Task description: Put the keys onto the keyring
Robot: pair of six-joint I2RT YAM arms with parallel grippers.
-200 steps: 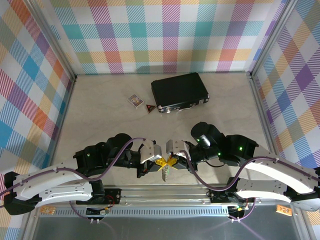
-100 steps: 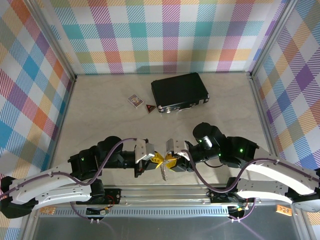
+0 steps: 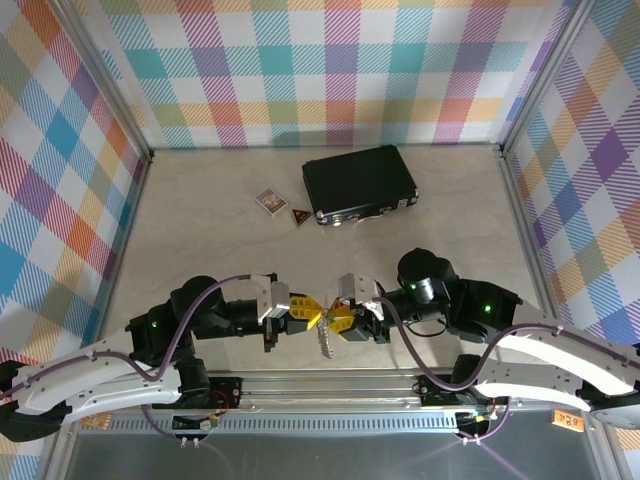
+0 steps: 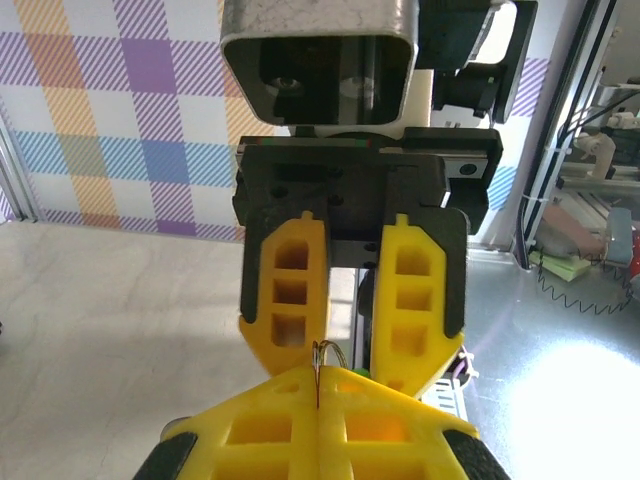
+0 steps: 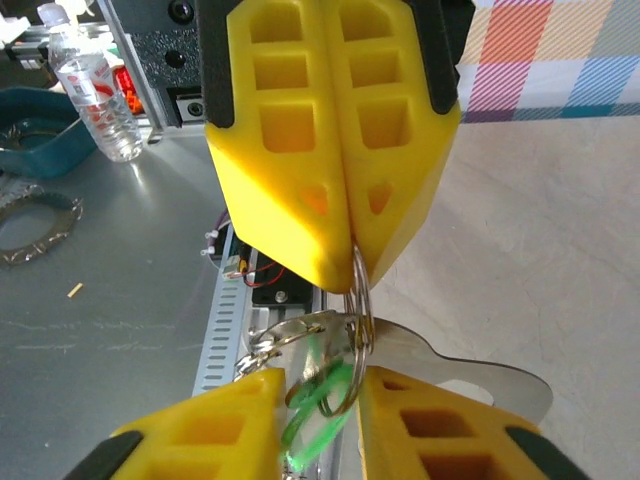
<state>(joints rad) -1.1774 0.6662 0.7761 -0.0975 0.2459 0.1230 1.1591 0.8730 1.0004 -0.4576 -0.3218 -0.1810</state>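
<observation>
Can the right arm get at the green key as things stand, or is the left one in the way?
Probably yes. The green key hangs by the ring that the left gripper pinches shut. It already sits in the gap between the parted fingers of the right gripper, with nothing between.

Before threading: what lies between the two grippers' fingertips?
In the right wrist view, a thin metal ring spans it, pinched by the left gripper and reaching into the right gripper beside the green key.

Keyring [image 3: 322, 340] near front; case [image 3: 360, 184] far behind it, card box [image 3: 269, 202] and tag [image 3: 299, 214] at its left.
</observation>
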